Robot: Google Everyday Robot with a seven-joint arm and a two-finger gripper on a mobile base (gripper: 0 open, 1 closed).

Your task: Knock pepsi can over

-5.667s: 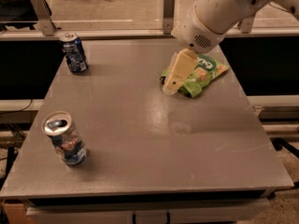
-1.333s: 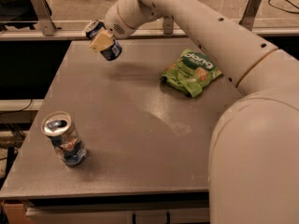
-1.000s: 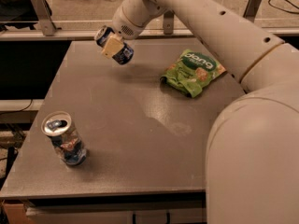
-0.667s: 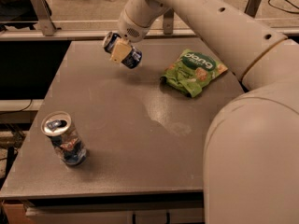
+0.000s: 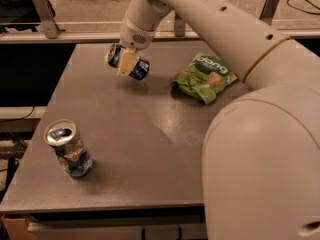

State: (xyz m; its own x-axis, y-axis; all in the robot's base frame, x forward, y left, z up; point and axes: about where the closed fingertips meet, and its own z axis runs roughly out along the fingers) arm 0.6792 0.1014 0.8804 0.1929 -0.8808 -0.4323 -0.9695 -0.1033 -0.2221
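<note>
The pepsi can [image 5: 140, 69], dark blue with a silver rim, lies tipped on its side between my gripper's fingers, its top pointing left, over the far left part of the grey table [image 5: 130, 134]. My gripper [image 5: 127, 63] reaches down from the arm above and holds the can; a tan finger [image 5: 128, 60] crosses the can's middle. The can hangs above the table.
A dented can [image 5: 69, 149] mottled silver, red and blue stands upright near the front left corner. A green chip bag [image 5: 206, 76] lies to the right of the gripper. My arm's large white body [image 5: 265, 159] covers the table's right side.
My gripper has moved right and toward the front with the pepsi can tipped in it. The dented can and the chip bag have not moved.
</note>
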